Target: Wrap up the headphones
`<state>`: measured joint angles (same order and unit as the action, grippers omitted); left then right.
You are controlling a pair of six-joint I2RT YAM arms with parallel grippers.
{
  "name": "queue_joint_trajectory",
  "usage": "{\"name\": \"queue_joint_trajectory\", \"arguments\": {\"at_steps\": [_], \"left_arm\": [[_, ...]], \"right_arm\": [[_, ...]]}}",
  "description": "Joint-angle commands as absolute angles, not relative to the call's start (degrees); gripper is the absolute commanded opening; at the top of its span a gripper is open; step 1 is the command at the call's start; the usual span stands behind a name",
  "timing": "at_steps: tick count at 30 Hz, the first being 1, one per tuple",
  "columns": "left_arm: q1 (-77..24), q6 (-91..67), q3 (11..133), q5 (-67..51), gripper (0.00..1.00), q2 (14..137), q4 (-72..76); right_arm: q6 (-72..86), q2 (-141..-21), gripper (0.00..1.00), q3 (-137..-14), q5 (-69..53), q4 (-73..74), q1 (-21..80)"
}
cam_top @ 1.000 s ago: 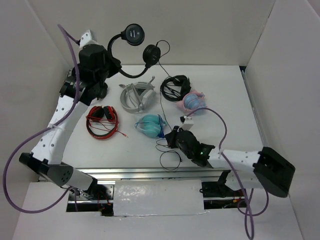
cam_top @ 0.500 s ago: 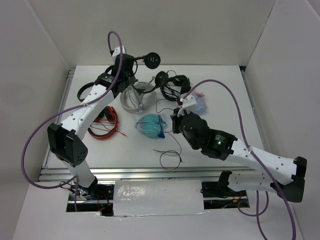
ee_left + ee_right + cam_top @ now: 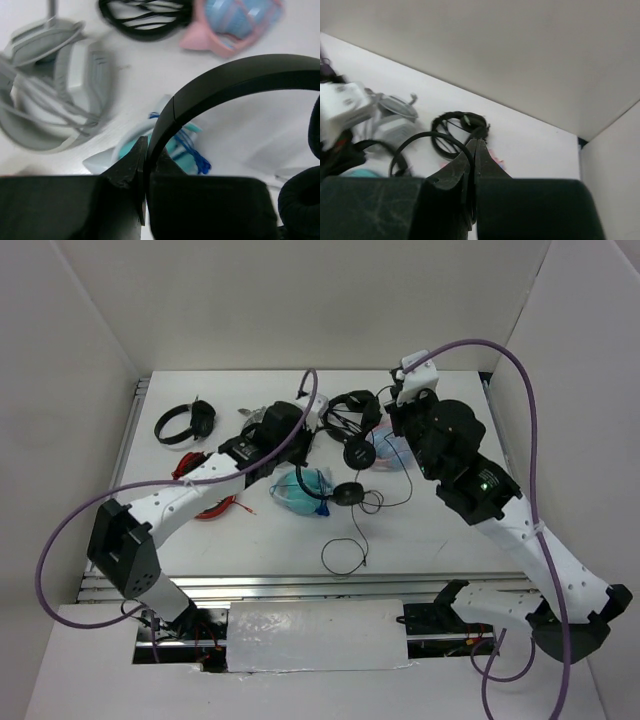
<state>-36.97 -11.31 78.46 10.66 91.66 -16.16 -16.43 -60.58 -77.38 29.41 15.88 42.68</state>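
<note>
Both arms (image 3: pixel 190 485) stretch forward, left pincer (image 3: pixel 148 150) clamping the headphones (image 3: pixel 240 70).

Both arms extended over the table, both grippers closed.

Left arm (image 3: pixel 190 485), stretched low and diagonally from the near-left base toward the table's middle; left gripper (image 3: pixel 146 160), jaws clamped on the thin headband of the headphones (image 3: pixel 240 70). Right arm (image 3: pixel 520 530), raised from the near-right base and reaching far back, wrist high near the rear edge; right gripper (image 3: pixel 474 150), fingers pressed together, anything thin between them not discernible.
</note>
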Motion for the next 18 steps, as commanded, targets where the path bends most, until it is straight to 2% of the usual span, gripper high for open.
{"name": "queue_joint_trajectory", "arguments": {"at_steps": [1,3,8,14,18], "left_arm": [[-39.8,-1.3,76.1,4.1,0.00,84.0,-8.7],[-42.4,2.8,73.7,2.5,0.00,81.0,-8.4],[-48.0,6.3,68.6,-2.9,0.00,75.9,-8.0],[-52.7,7.0,70.3,-5.0,0.00,77.0,-9.8],[-52.7,4.5,70.6,-0.3,0.00,78.5,-8.9]], "right_arm": [[-23.8,-63.6,0.00,-80.2,21.6,14.0,37.2],[-25.0,-64.5,0.00,-81.4,20.0,12.5,34.2],[-22.1,-70.7,0.00,-88.3,5.4,13.5,22.7],[-19.4,-77.4,0.00,-92.6,2.6,14.1,21.7],[-18.3,-69.1,0.00,-84.7,5.2,5.7,22.9]]}}
